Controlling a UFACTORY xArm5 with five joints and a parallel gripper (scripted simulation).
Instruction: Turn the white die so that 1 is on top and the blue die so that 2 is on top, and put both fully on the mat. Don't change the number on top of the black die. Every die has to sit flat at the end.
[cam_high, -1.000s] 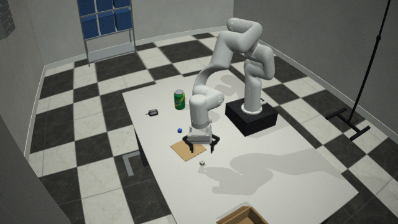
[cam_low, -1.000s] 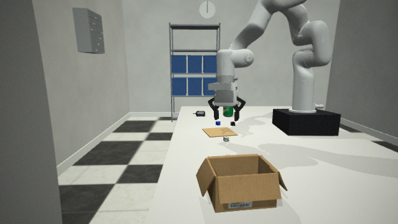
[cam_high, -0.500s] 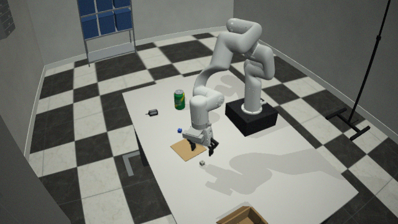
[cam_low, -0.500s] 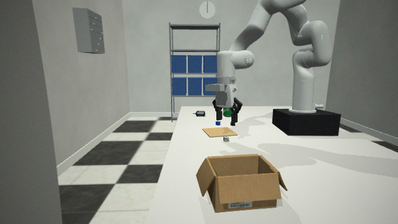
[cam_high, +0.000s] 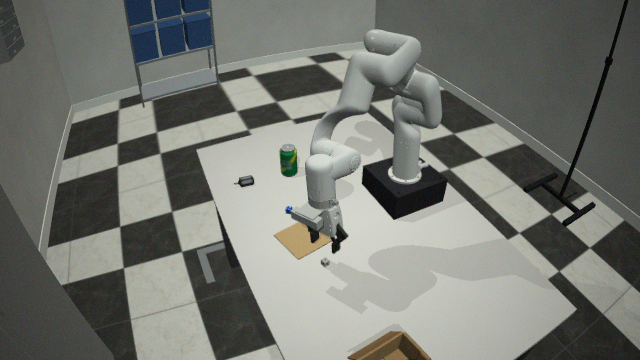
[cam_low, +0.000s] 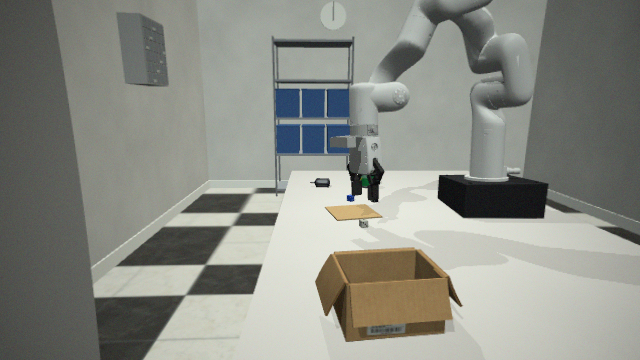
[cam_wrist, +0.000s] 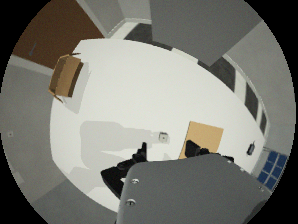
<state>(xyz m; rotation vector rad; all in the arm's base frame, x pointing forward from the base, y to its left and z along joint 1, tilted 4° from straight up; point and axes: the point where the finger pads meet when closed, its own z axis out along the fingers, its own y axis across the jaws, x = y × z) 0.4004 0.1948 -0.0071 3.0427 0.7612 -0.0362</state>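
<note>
White die (cam_high: 325, 262) (cam_low: 363, 223) (cam_wrist: 163, 137) sitting just off the mat (cam_high: 300, 246) (cam_low: 352, 213) (cam_wrist: 206, 136); blue die (cam_high: 289, 210) (cam_low: 350, 198) lying beyond its far side. 0 of 2 resting on it. Gripper (cam_high: 325, 245) (cam_low: 365, 196) (cam_wrist: 166, 149) hovering, fingers standing wide, gripping nothing. Top numbers staying too small to read. Both placings remaining; turning probably remaining too. Black die: I'm not making it out.

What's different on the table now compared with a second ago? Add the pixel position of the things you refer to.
The gripper (cam_high: 325, 242) (cam_low: 365, 196) (cam_wrist: 166, 149) has turned clockwise, seen from above. Nothing was visibly grasped or released. The white die (cam_high: 325, 262) (cam_low: 363, 224) (cam_wrist: 163, 137), blue die (cam_high: 289, 209) (cam_low: 350, 198) and mat (cam_high: 298, 245) (cam_low: 352, 212) (cam_wrist: 206, 133) stayed put; the black die is hidden now.
</note>
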